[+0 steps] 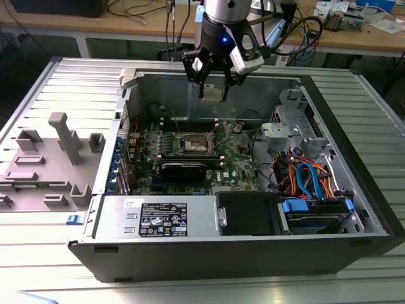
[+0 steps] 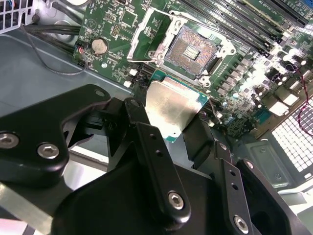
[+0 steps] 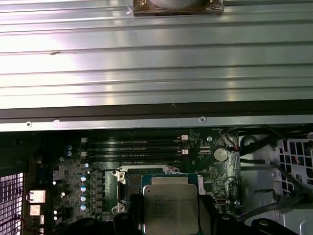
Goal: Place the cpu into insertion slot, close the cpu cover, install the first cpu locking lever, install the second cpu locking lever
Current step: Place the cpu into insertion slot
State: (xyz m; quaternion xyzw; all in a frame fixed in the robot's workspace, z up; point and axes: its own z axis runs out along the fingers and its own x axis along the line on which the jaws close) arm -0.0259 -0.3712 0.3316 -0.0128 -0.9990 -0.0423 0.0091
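While the gripper (image 1: 213, 85) is clamped on the cpu (image 1: 212, 94) by two opposite edges, the chip hangs well above the motherboard (image 1: 237, 161), over the far part of the open computer case (image 1: 354, 209). The insertion slot (image 1: 193, 144) lies below it and somewhat nearer, its dark contact field uncovered. The main hazard is judged to be loss of the edge grasp: the hold bears on thin edges alone, so a slip or tilt could drop the chip corner-first onto the contacts. A second hazard is misalignment. In the second wrist view the cpu (image 2: 171, 110) appears turned relative to the insertion slot (image 2: 193, 51), and seating it skewed could damage the contacts. The gripper fingers (image 2: 139, 117) stand proud of the chip on both sides and could strike the slot's metal rim. Room directly above the slot is open. The long memory slots (image 1: 190, 123) lie just beyond its far side, and the black card (image 1: 183, 170) is near its near side. The case's far wall (image 1: 259, 95) stands close behind the gripper. The cable bundle (image 1: 304, 174), on the exterior view's right, is well apart.
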